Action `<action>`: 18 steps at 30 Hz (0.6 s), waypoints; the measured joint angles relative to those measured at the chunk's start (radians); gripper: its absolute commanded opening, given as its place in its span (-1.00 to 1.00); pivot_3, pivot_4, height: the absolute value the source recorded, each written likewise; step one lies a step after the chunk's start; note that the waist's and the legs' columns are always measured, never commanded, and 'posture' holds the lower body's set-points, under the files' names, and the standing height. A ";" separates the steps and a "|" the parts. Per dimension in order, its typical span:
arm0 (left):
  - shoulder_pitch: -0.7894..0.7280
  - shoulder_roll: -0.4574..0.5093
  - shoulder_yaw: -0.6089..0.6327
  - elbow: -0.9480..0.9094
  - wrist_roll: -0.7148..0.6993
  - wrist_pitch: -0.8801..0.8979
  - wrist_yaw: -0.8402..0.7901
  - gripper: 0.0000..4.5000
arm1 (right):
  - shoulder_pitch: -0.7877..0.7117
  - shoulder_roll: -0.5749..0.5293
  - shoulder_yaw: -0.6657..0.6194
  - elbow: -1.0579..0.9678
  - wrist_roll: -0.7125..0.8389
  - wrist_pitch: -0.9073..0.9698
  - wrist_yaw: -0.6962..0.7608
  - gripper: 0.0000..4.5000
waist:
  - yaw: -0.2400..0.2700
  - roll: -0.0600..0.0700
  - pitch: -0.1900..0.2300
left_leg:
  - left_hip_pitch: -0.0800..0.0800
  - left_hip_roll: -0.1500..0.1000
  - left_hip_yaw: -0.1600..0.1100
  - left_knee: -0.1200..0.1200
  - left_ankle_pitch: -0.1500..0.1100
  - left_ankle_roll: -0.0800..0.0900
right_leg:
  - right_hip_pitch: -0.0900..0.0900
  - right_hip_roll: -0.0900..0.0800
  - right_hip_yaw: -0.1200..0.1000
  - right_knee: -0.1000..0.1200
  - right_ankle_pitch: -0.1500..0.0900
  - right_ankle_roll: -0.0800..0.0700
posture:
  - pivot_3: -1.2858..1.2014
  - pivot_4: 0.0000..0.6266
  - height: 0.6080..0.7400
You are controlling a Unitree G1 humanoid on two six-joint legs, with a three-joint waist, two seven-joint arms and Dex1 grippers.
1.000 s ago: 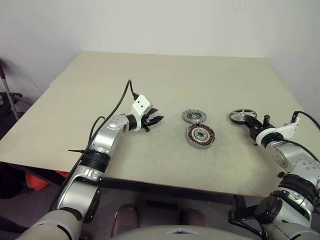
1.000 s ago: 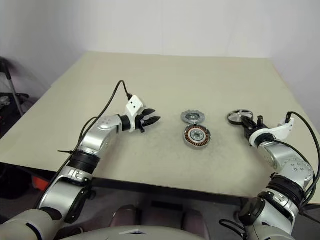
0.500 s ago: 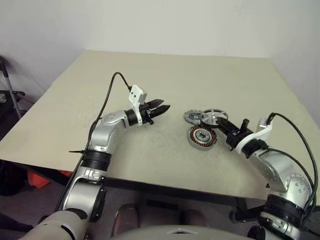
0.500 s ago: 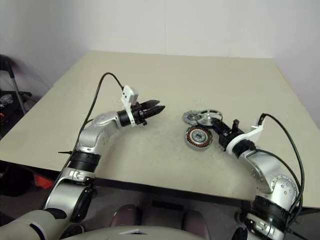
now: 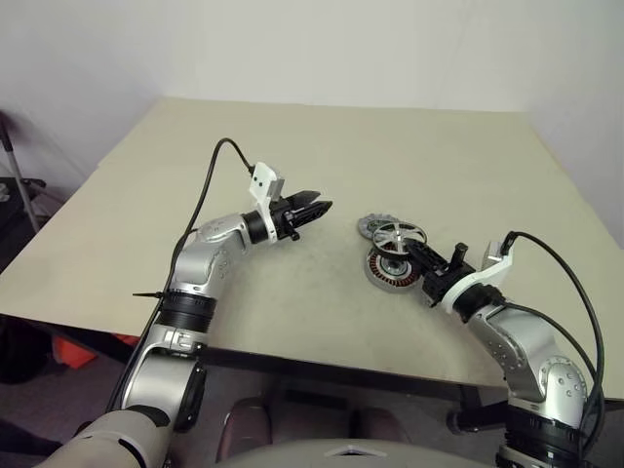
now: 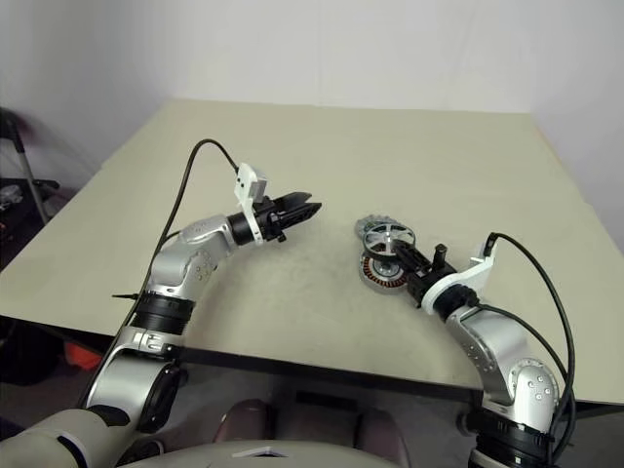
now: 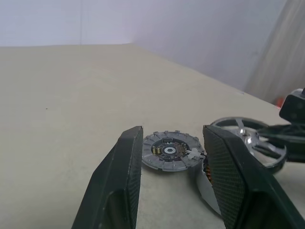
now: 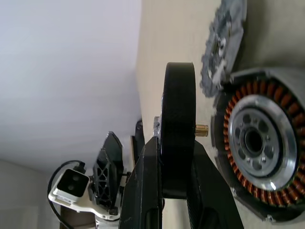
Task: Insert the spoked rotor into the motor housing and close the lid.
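- Beige table [image 5: 146,214], head views: housing [image 5: 390,270] lies flat, lid [image 5: 370,227] touching its far edge. Right gripper [image 5: 417,255], clamped on rotor [image 5: 398,235], holds it just above housing.
- Left wrist view: left gripper [image 7: 171,157], half-open, empty, faces lid.
- Right wrist view: rotor shaft points toward housing hub, slightly offset.

Setting: a plain indoor test room or lab is suggested.
Walls: bare white walls [image 5: 322,44] are seen from 10 to 2 o'clock, meeting in a corner at the right.
Work surface: a large bare beige table [image 5: 292,156] is placed at the centre.
Parts: loose motor components [image 5: 392,255] are laid out on it.
Periphery: dark equipment [image 5: 12,185] is glimpsed at 9 o'clock.
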 measured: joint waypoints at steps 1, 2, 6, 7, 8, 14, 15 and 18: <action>0.000 0.000 0.000 0.000 0.000 0.000 0.000 -0.06 | 0.010 0.001 0.009 -0.002 0.000 -0.003 0.001 -0.85 | 0.000 0.000 0.000 | 0.000 0.000 0.000 0.000 0.000 0.000 | 0.000 0.000 0.000 0.000 0.000 0.000 | 0.03 -1.00 1.00; 0.000 0.000 0.000 0.000 0.001 0.000 0.000 -0.06 | 0.024 0.001 0.017 -0.002 0.001 -0.009 0.004 -0.85 | 0.000 0.000 0.000 | 0.000 -0.001 0.000 0.000 0.000 0.000 | 0.000 -0.001 0.000 0.000 0.000 0.000 | 0.03 -1.00 1.00; 0.000 0.011 -0.001 0.001 0.003 -0.002 0.000 -0.06 | 0.064 -0.022 0.020 0.000 0.001 -0.011 0.034 -0.85 | 0.001 0.000 0.000 | -0.001 -0.001 0.000 0.000 0.000 0.000 | 0.000 -0.002 0.000 0.000 0.000 0.001 | 0.03 -1.00 1.00; 0.000 0.013 -0.001 0.001 0.004 -0.003 0.000 -0.06 | 0.067 -0.036 0.020 0.005 0.002 -0.011 0.046 -0.85 | 0.001 0.000 0.000 | -0.002 -0.001 0.000 0.000 0.000 0.000 | 0.000 -0.002 0.000 0.000 0.000 0.001 | 0.03 -1.00 1.00; 0.000 0.013 -0.001 0.002 0.005 -0.003 0.000 -0.06 | 0.068 -0.046 0.020 0.015 0.002 -0.011 0.054 -0.85 | 0.001 -0.001 0.000 | -0.003 -0.001 0.000 0.000 0.000 0.000 | 0.001 -0.002 0.000 0.000 0.000 0.001 | 0.03 -1.00 1.00; -0.003 0.013 -0.004 0.007 0.014 -0.006 0.000 -0.06 | 0.079 -0.067 0.024 0.043 0.002 -0.015 0.078 -0.85 | 0.001 -0.001 -0.001 | -0.004 -0.001 0.000 0.000 0.000 0.000 | 0.000 -0.002 -0.001 0.000 0.000 0.001 | 0.03 -1.00 1.00; -0.003 0.013 -0.004 0.007 0.015 -0.008 0.001 -0.06 | 0.079 -0.067 0.027 0.043 0.002 -0.016 0.078 -0.85 | 0.001 -0.001 -0.001 | -0.004 -0.001 -0.001 0.001 0.000 0.000 | 0.000 -0.002 -0.001 0.000 0.000 0.001 | 0.03 -1.00 1.00; -0.004 0.013 -0.004 0.007 0.019 -0.010 0.001 -0.06 | 0.074 -0.065 0.036 0.038 0.003 -0.031 0.065 -0.85 | 0.001 -0.001 -0.001 | -0.004 -0.001 -0.001 0.001 0.000 0.000 | 0.000 -0.002 -0.001 0.000 0.000 0.001 | 0.03 -1.00 1.00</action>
